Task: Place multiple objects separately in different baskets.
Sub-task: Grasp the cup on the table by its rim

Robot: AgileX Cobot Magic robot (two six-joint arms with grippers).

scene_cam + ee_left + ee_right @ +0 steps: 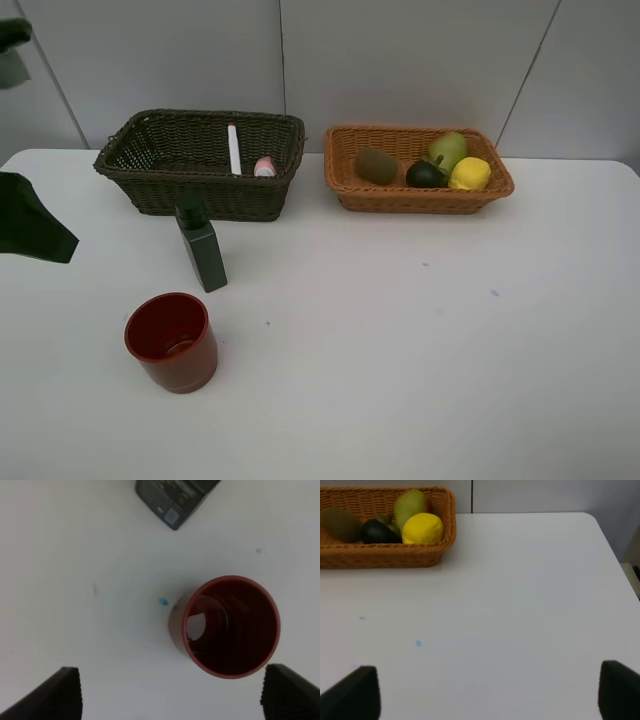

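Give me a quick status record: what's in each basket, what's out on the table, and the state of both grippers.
dark basket: marker, pink bottle
orange basket: kiwi, pear, mangosteen, lemon
on table: green bottle and red cup, both upright, in front of the dark basket
left gripper: open, empty, pointed at red cup
right gripper: open, empty, over bare table

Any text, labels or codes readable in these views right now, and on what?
On the dark green bottle: lines of pale print and a small square code, all too blurred to read.
On the red cup: no print showing.
Nothing else carries text.
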